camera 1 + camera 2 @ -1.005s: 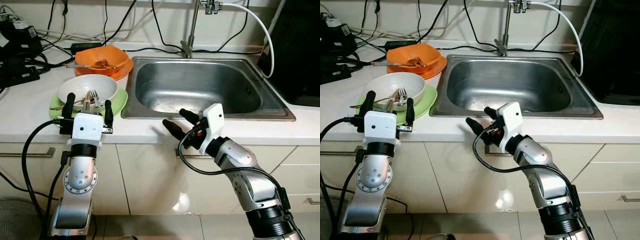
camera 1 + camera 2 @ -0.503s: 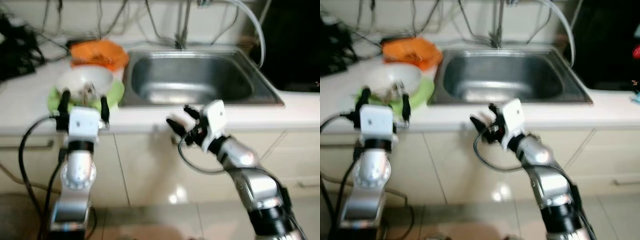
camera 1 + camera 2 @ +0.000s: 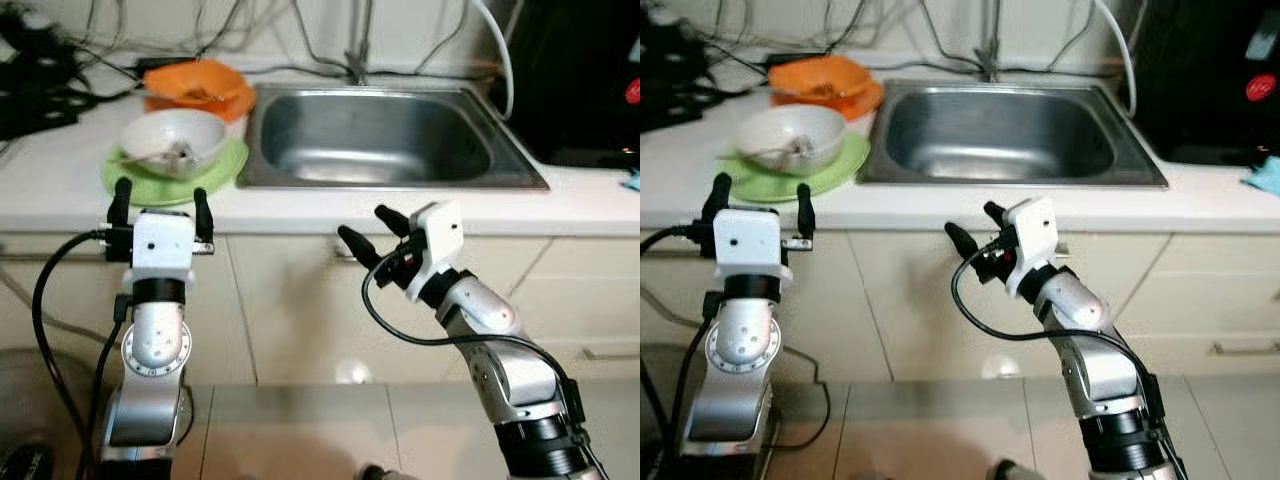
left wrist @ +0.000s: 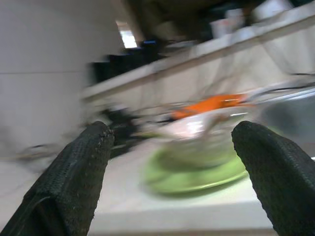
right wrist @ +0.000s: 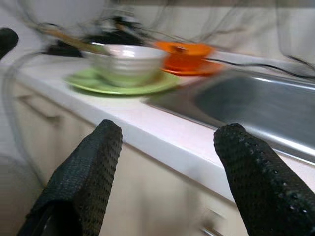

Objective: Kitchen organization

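No legible writing. White bowl (image 3: 174, 141) holding cutlery sits on a green plate (image 3: 175, 175) on the counter (image 3: 60, 185), left of the steel sink (image 3: 370, 135); an orange bowl (image 3: 198, 85) stands behind. Left gripper (image 3: 160, 205) and right gripper (image 3: 372, 232), fingers spread and holding nothing, hover before the cabinet fronts.

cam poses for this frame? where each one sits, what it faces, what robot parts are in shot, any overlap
Left eye, right eye: head stereo pair, looking down at the counter and sink; both silver arms, left gripper and right gripper open.
Left wrist: along its own fingers toward the white bowl on the green plate; blurred.
Right wrist: past its fingers along the counter edge.
Shared: every view catches the white bowl, green plate and orange dishes.
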`<state>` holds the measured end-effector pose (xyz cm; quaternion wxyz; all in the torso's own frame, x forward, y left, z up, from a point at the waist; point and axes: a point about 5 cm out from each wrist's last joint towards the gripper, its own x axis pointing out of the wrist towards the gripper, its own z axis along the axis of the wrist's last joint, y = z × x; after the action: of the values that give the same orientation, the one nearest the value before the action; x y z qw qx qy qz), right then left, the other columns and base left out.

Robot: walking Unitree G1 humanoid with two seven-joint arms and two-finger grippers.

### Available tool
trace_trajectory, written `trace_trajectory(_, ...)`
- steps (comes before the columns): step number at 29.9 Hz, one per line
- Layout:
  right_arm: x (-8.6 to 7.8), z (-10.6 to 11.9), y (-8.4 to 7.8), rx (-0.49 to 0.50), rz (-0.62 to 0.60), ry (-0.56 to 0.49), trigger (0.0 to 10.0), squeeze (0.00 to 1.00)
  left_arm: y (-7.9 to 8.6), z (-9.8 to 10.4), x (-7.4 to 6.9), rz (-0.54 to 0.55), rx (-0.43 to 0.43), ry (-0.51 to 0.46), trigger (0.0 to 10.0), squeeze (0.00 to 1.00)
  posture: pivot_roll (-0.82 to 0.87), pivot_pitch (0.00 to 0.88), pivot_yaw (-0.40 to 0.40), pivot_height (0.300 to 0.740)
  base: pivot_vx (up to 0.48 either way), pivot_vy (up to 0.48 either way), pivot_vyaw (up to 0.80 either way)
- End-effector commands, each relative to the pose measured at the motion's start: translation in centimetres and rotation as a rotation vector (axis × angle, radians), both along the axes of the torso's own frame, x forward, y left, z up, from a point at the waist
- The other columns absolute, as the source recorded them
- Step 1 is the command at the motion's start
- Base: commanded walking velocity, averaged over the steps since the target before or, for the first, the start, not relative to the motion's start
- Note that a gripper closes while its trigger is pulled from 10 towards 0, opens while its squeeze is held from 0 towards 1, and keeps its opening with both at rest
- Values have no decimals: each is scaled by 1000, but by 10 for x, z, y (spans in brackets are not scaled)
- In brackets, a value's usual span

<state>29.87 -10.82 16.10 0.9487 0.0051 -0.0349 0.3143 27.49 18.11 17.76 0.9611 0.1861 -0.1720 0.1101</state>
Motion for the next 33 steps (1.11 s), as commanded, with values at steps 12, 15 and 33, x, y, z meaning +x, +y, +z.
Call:
trace_trajectory(12, 1, 12, 0, 27, -10, -62, 10000, 0, 0, 14, -1, -2, -19, -51, 10000, 0, -38, 53, 11, 740, 0, 0, 0)
trace_trajectory(15, 1, 13, 0, 28, -11, -65, 10000, 0, 0, 16, -1, -8, -25, -57, 10000, 0, -39, 52, 11, 740, 0, 0, 0)
trace_trajectory(33, 2, 21, 1, 34, -25, -134, 10000, 0, 4, 46, 0, 2, -37, -152, 10000, 0, -39, 51, 10, 740, 272, 0, 0)
